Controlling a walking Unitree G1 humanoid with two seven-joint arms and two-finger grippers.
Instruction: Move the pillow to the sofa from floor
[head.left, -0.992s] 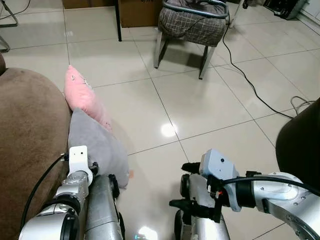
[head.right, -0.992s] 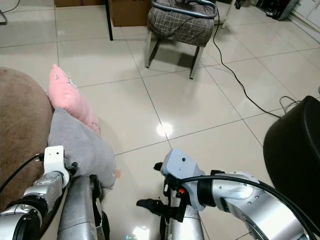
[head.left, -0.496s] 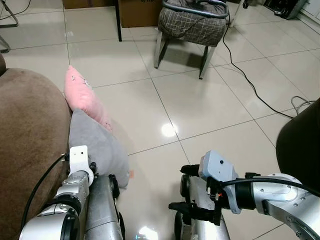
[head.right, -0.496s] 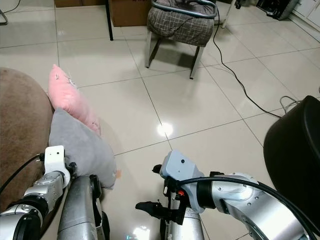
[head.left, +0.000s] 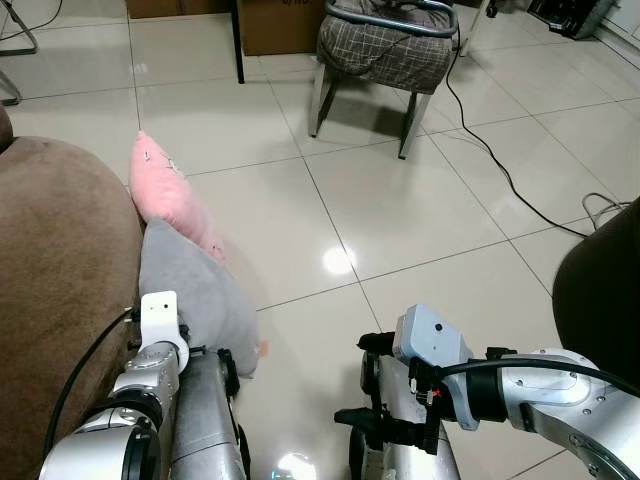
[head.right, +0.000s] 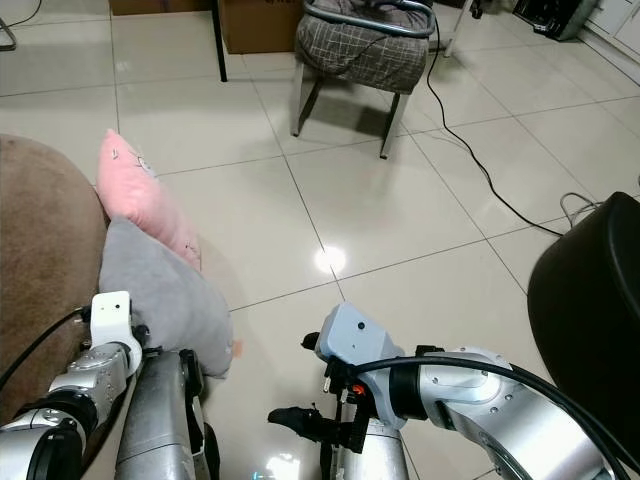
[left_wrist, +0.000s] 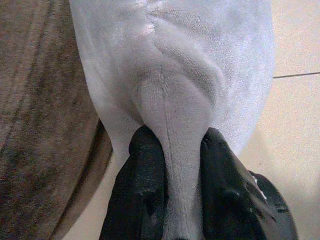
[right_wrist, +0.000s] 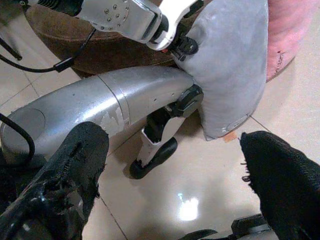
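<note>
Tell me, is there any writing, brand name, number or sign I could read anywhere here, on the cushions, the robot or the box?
None can be read.
Grey plush pillow, pinched by the left gripper: a small orange patch on the floor beside its corner, too small to read.
Pink plush pillow: tiny dark marks, no legible letters.
Brown cardboard box: some dark print at the picture's top edge, too cut off to read.
Pale blue-grey housing on the right arm: plain.

Grey pillow (head.left: 195, 290) pinched at a corner, against the brown sofa (head.left: 60, 290).

Soft, plush grey fabric with a seam, it stands tilted at the lower left of the frame, touching the sofa's side and the pink pillow (head.left: 168, 195) above it; the left gripper (left_wrist: 175, 200) clamps its bunched corner, lower edge at the floor.
</note>
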